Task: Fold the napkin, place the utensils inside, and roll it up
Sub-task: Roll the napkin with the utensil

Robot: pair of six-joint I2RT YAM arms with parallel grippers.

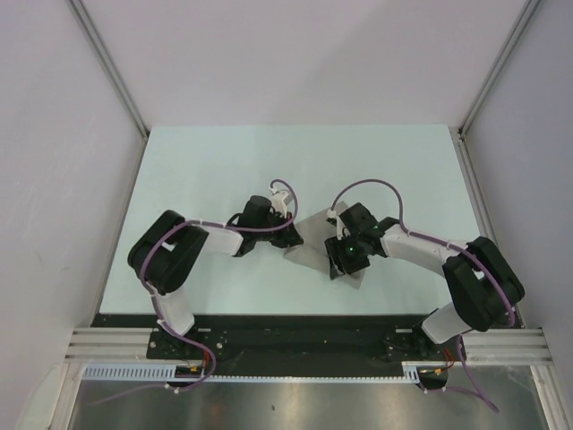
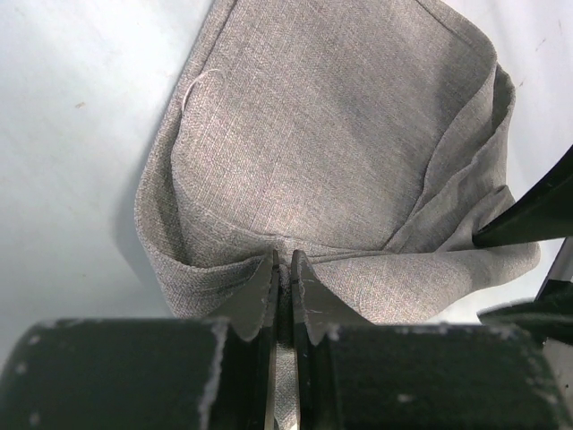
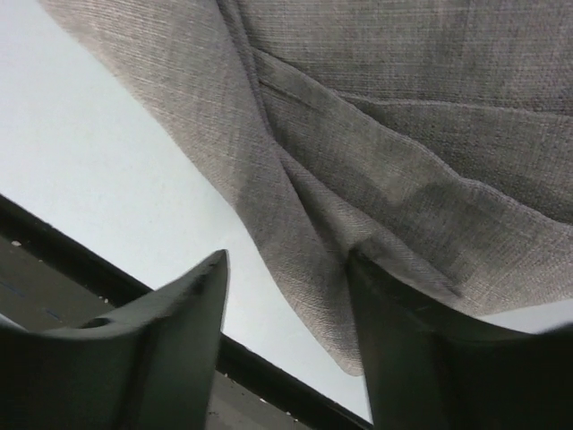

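Observation:
The grey-beige napkin lies folded and rumpled on the table between my two arms. In the left wrist view the napkin fills the middle of the frame, and my left gripper is shut on a pinched fold at its near edge. My left gripper sits at the cloth's left side. My right gripper is open, one corner of the napkin hanging between its fingers and against the right finger. My right gripper sits at the cloth's near right corner. The wooden spoon is not in view.
The pale table stretches far and left of the cloth. White walls enclose it on three sides. A dark rail runs along the near edge, and it also shows below the right gripper.

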